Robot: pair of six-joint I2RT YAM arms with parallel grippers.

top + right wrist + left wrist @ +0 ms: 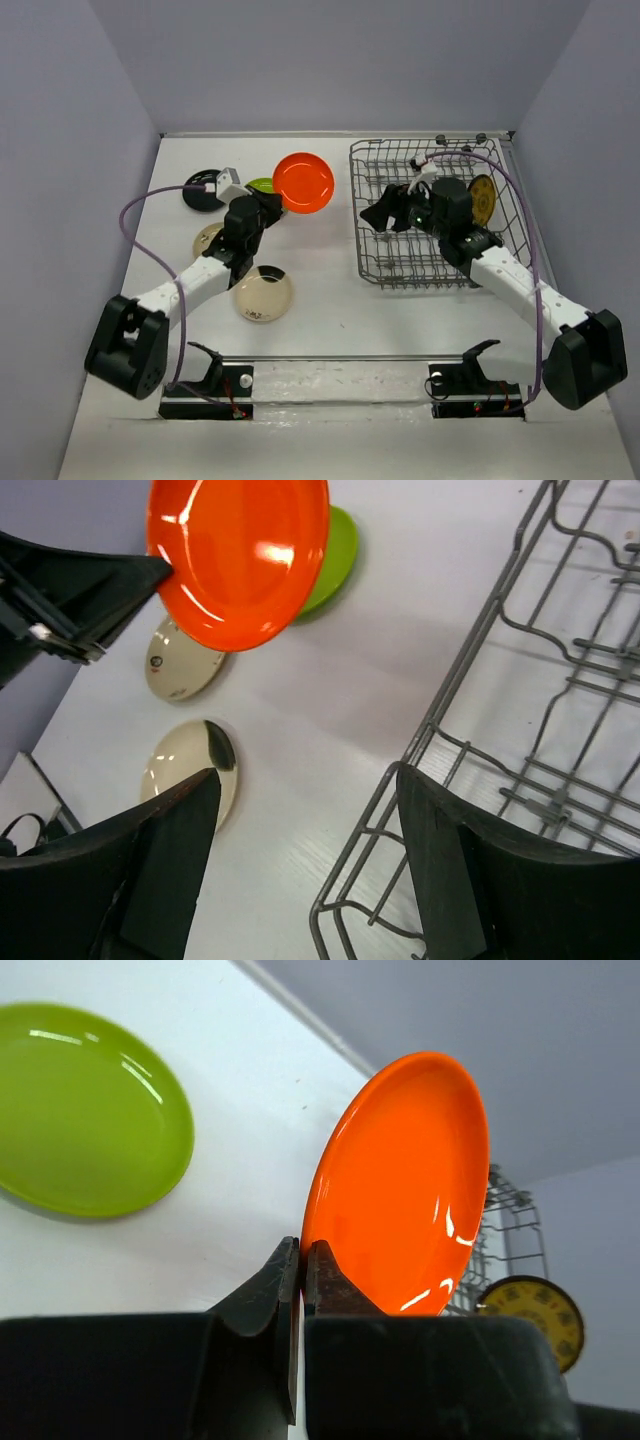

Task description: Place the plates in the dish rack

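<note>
Left gripper (302,1260) clamps the orange plate (400,1180) by its hidden lower rim, green plate (340,540) half covered behind, while right gripper (305,780) gapes over the rack (400,265).

The orange plate (303,182) is raised, held nearly flat, left of the wire rack (400,268). The green plate (262,185), black plate (198,198), cream plate (263,293) and beige plate (205,239) lie flat. The yellow-patterned plate (482,199) seemingly stands inside the rack.

No words, numbers or signs can be read anywhere; tiny dark marks are seen on the beige plate (182,665) at the left and the yellow plate (530,1318) at the far right, but they cannot be made out.
</note>
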